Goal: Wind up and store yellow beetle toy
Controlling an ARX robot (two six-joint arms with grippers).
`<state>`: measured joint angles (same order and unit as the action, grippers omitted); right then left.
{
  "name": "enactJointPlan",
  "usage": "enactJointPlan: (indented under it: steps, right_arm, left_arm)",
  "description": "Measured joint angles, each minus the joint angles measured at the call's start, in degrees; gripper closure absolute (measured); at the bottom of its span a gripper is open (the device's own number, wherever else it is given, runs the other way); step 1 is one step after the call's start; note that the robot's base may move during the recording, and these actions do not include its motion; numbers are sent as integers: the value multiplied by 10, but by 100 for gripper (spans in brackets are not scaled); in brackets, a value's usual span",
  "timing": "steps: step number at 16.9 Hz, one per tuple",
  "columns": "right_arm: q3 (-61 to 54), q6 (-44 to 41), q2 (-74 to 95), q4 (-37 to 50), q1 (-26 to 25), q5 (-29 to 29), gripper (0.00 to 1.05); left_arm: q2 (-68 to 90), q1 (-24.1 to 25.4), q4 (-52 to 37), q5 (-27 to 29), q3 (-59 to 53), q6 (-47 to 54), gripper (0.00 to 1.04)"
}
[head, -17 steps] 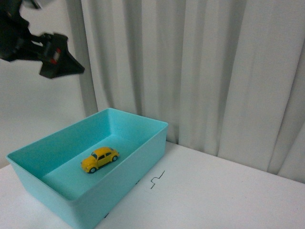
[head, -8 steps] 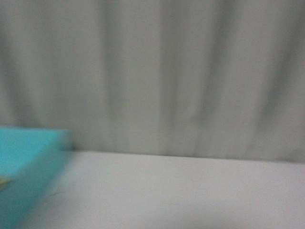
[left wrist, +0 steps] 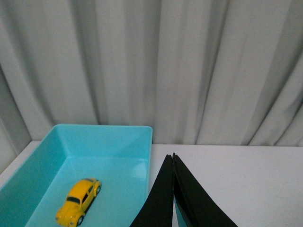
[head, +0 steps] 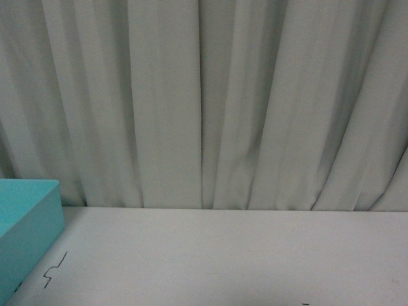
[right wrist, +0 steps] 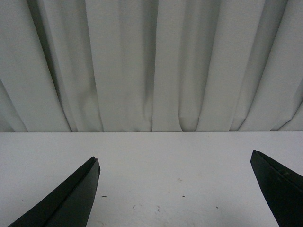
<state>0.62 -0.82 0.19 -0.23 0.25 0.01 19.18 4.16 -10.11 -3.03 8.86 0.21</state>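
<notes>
No readable text, label, brand or number shows in any view. Besides some small black dashes and specks on the worktop, the only mark is a small black squiggle [head: 55,269] drawn on the white worktop [head: 223,255] just beside the turquoise bin [head: 29,236] (a stepped line, not a letter or digit).

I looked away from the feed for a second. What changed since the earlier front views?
The front view swung to the right: only a corner of the teal bin shows now, and the left arm has left that view. The yellow beetle toy still lies in the bin, ungripped. Left end effector is shut and empty; right end effector is open.
</notes>
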Motion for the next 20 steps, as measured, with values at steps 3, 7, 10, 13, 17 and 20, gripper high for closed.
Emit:
enactJointPlan:
  steps: [3, 7, 10, 13, 17, 20]
  right_arm:
    - [0, 0, 0, 0, 0, 0, 7]
    - [0, 0, 0, 0, 0, 0, 7]
    - [0, 0, 0, 0, 0, 0, 7]
    - [0, 0, 0, 0, 0, 0, 7]
    - [0, 0, 0, 0, 0, 0, 7]
    - [0, 0, 0, 0, 0, 0, 7]
  left_arm:
    - [-25, -46, 2, 24, -20, 0, 103]
    - [-55, -41, 12, 30, -43, 0, 103]
    - [-81, -41, 24, 31, -56, 0, 103]
    - [-173, -41, 100, 31, -67, 0, 103]
    - [-187, -41, 106, 31, -83, 0, 103]
    - [-188, -41, 103, 31, -83, 0, 103]
